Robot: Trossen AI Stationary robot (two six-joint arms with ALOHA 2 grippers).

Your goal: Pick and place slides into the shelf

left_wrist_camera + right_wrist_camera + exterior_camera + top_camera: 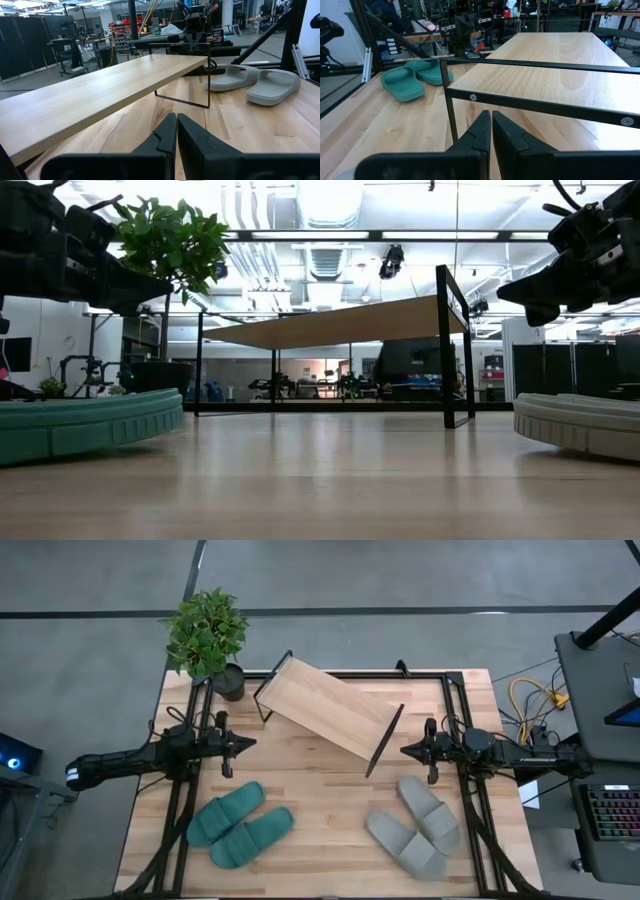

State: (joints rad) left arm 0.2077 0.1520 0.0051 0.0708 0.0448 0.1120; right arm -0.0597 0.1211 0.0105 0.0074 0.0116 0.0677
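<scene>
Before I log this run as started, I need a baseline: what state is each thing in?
teal-green slides: side by side on the table, untouched, left front.
light grey slides: side by side on the table, untouched, right front.
shelf: upright, slanted, nothing on it.
potted plant: upright at the far left corner.
left hand: shut, empty, beside the shelf.
right hand: shut, empty, beside the shelf.

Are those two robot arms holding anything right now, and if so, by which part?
Nothing is held. The left end effector and right end effector are both shut and empty, beside the shelf; all four slides lie on the table.
</scene>
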